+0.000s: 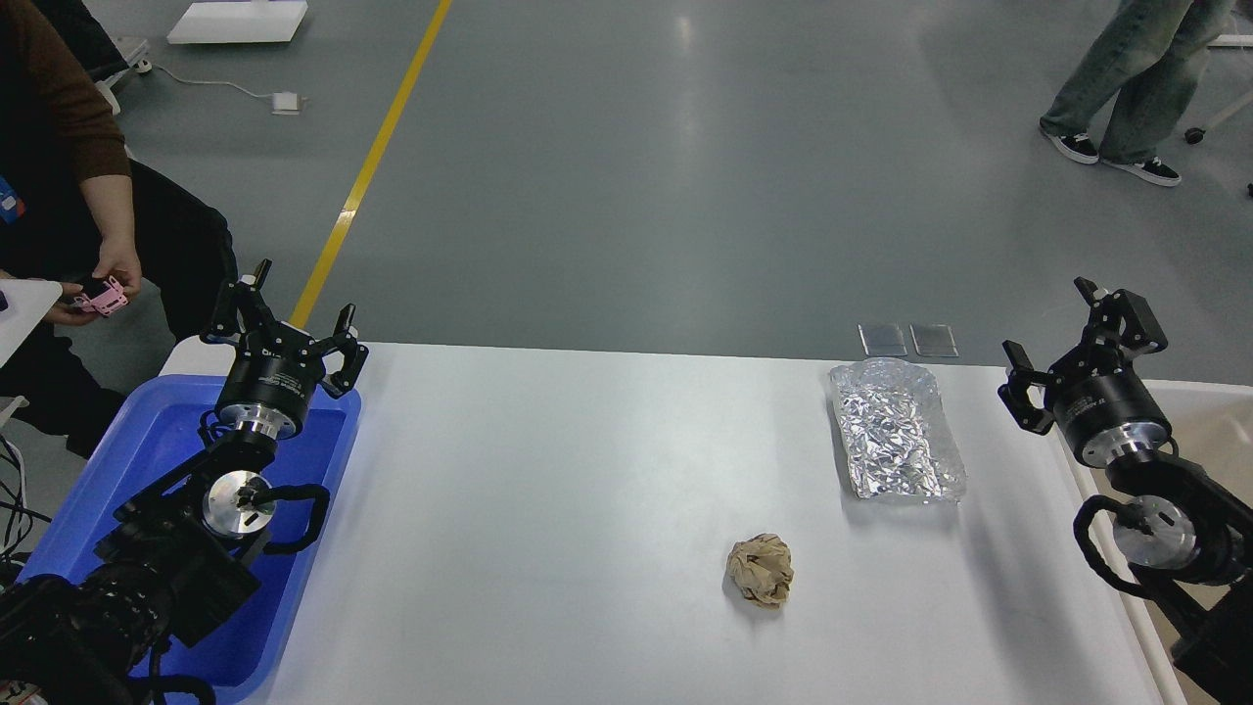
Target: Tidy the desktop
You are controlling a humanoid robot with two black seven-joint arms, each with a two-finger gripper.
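Note:
The white desktop point(548, 509) fills the middle of the head view. On it lie a crumpled brown paper ball point(760, 570) near the front centre and a crinkled silver foil tray point(894, 429) further back to the right. My left gripper point(294, 318) hovers open and empty over the far end of the blue tray, well left of both items. At the desktop's right edge my right gripper point(1067, 338) also stands open, holding nothing, a short way right of the foil tray.
A blue plastic tray point(323, 460) sits at the left under my left arm. A beige-white bin point(1204, 406) stands at the right beneath my right arm. A seated person point(88, 225) is at far left; another walks at far right point(1136, 88).

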